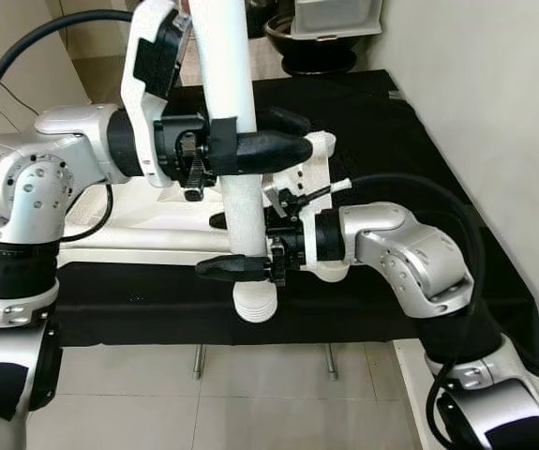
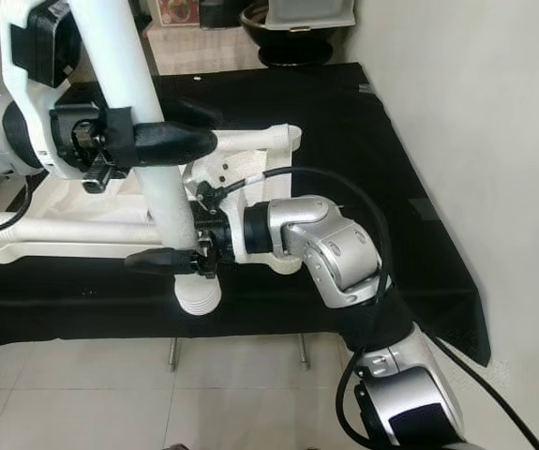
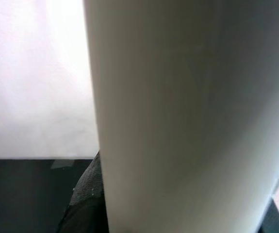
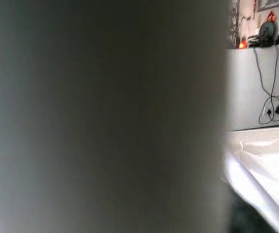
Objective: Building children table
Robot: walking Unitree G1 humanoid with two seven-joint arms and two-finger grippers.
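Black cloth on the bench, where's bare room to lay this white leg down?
Free: the black cloth between the white tabletop and the wall, and the strip along its near edge. Crowded: the middle, where both claws, left and right, grip the leg.

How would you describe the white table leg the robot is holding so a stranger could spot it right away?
Start at the black cloth over the low table, where the white tabletop lies upside down. In front of it stands the table leg, a near-upright white tube gripped by the left hand above and the right hand below. Its ribbed threaded bottom end sets it apart.
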